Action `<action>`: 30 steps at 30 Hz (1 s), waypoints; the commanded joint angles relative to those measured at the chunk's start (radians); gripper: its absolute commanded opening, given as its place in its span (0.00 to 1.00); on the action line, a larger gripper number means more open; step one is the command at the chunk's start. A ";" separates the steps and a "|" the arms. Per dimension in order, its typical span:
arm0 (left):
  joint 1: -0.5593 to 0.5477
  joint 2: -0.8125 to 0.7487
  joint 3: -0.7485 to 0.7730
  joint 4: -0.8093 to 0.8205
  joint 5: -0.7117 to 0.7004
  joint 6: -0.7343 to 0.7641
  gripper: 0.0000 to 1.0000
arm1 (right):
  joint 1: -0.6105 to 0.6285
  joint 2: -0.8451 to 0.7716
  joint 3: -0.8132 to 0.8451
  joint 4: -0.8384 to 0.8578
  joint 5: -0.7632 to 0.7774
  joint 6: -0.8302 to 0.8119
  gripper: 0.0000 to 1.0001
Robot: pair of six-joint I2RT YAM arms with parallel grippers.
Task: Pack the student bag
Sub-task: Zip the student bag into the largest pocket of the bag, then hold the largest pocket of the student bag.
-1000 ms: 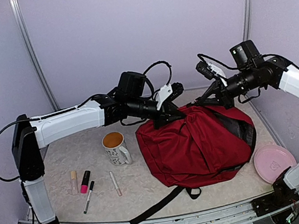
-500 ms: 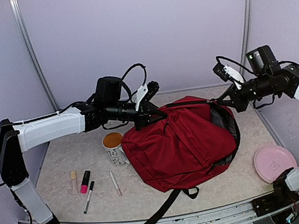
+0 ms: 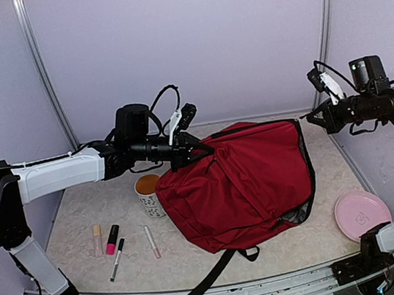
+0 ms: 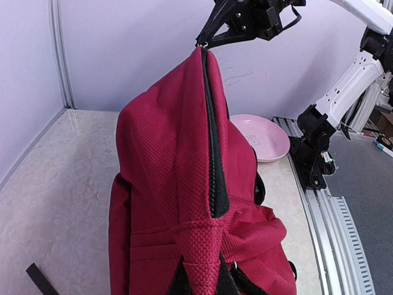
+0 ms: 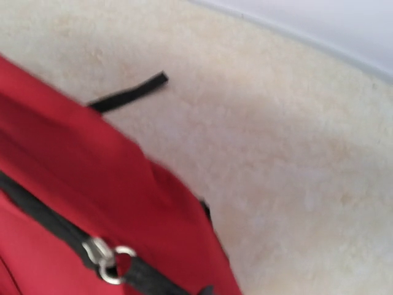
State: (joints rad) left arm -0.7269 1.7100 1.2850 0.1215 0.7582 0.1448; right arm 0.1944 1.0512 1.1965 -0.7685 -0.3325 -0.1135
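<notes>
The student bag (image 3: 247, 184), dark red with black zippers, hangs stretched between my two grippers, its lower part resting on the table. My left gripper (image 3: 199, 149) is shut on the bag's left top corner; the left wrist view shows the red fabric pinched between its jaws (image 4: 199, 279). My right gripper (image 3: 308, 116) is shut on the bag's right top end at the zipper, also seen in the left wrist view (image 4: 206, 43). The black zipper line (image 4: 212, 153) runs taut between them. The blurred right wrist view shows red fabric and a metal zipper slider (image 5: 104, 257); its fingers are out of view.
A mug (image 3: 150, 193) with orange liquid stands just left of the bag. Several pens and markers (image 3: 112, 239) lie at the front left. A pink plate (image 3: 361, 213) sits at the front right. A black strap (image 3: 206, 281) trails toward the near edge.
The grippers have moved apart, left one leftward, right one rightward. The bag has been pulled taut between them and shifted left toward the mug.
</notes>
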 commanded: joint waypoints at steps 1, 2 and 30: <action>-0.023 -0.093 0.011 0.140 0.042 -0.020 0.00 | -0.049 0.031 0.151 0.033 0.007 -0.002 0.00; -0.041 -0.097 0.010 0.132 0.035 -0.007 0.00 | -0.049 0.050 0.181 0.034 -0.019 -0.003 0.00; -0.385 -0.168 0.178 -0.216 -0.360 0.038 0.95 | 0.227 0.183 0.215 0.205 -0.262 -0.032 0.00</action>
State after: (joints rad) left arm -1.1103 1.5440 1.3998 -0.0322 0.4671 0.2298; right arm 0.4046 1.2903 1.4437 -0.6472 -0.5400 -0.1226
